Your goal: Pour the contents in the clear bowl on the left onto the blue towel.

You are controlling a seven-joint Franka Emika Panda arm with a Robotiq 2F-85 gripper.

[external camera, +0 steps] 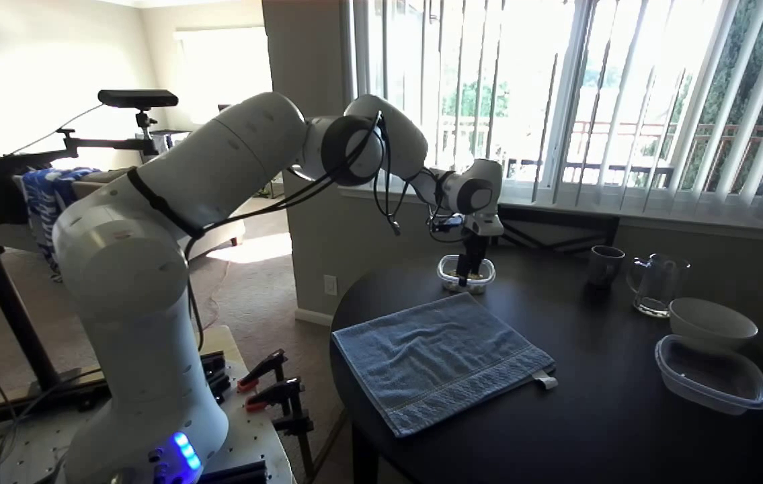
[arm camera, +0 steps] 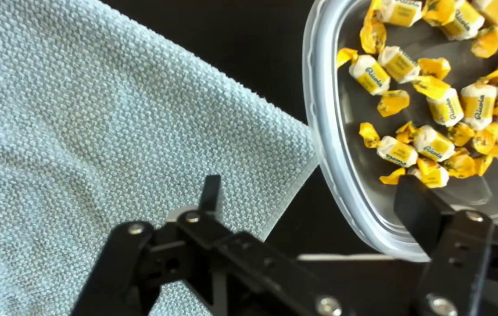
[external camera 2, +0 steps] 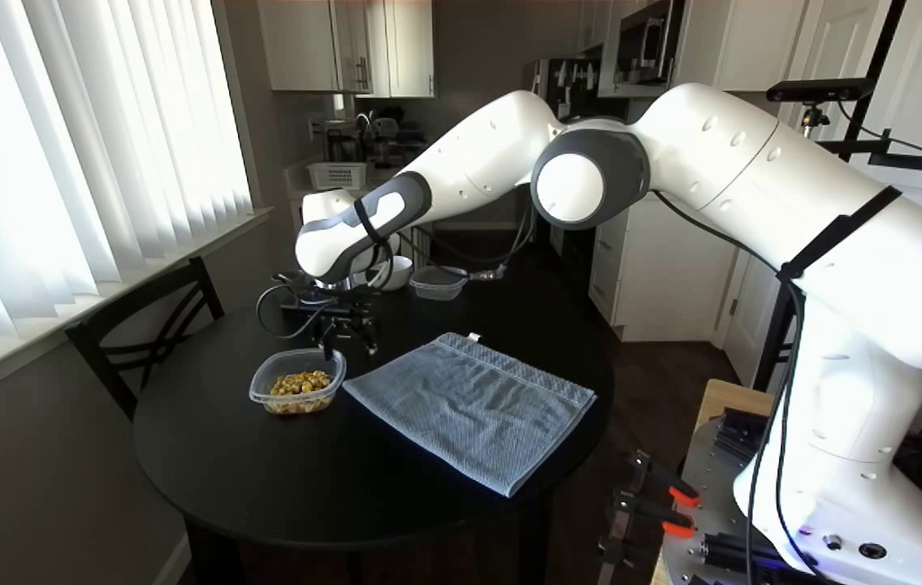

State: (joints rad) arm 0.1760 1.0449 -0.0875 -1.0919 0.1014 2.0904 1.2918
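Observation:
The clear bowl stands upright on the dark table; its pale rim shows in both exterior views (external camera: pixel 447 270) (external camera 2: pixel 261 382) and in the wrist view (arm camera: pixel 325 127). Its contents are several yellow-and-white wrapped candies (external camera 2: pixel 298 384), also in the wrist view (arm camera: pixel 444 105). The blue towel (external camera: pixel 442 356) lies flat with slight wrinkles beside the bowl, also in an exterior view (external camera 2: pixel 481 406) and the wrist view (arm camera: pixel 121 131); its corner meets the bowl's rim in the wrist view. My gripper (arm camera: pixel 311 188) is open and empty. In the wrist view, one finger overlaps the bowl's inside, the other overlaps the towel; the rim passes between them.
A white bowl (external camera: pixel 710 324) and a larger clear container (external camera: pixel 714 380) stand farther along the table (external camera: pixel 596 417). A dark mug (external camera: pixel 604 265) and a glass mug (external camera: pixel 658 286) stand near them. A chair (external camera 2: pixel 160 333) is by the window side.

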